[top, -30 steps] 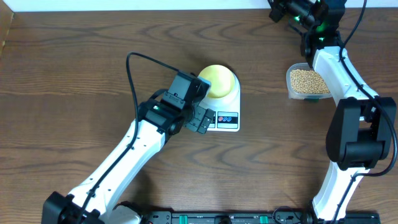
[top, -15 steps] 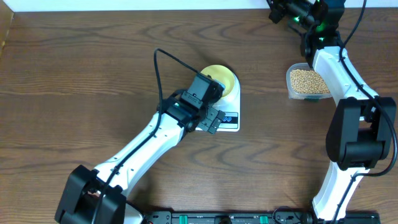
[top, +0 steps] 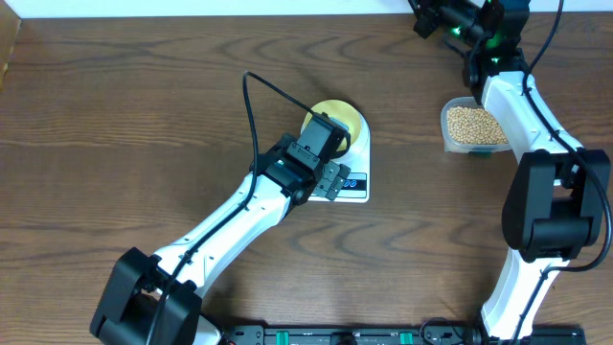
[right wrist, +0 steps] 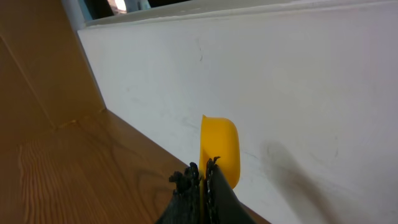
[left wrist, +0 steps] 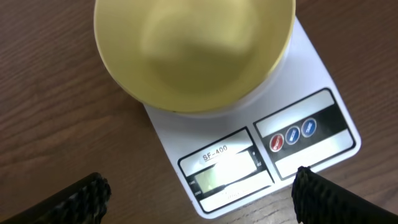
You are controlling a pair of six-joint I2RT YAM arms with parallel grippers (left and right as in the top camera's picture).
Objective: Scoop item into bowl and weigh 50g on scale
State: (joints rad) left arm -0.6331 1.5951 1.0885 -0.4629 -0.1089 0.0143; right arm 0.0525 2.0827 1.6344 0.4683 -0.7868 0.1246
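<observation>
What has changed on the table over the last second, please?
The left gripper, open, swung right over the scale's front edge; it grasped nothing. The bowl on the scale, the beans in their tub and the right gripper, shut on a yellow scoop, stayed put.

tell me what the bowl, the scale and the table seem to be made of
bowl: probably plastic or melamine; smooth, even pale yellow with a soft matte sheen.
scale: white moulded plastic by the look of it, slightly glossy, with rounded corners.
table: wood or a wood-look laminate; dark brown with flowing grain lines and a low sheen. The look leaves open which.
</observation>
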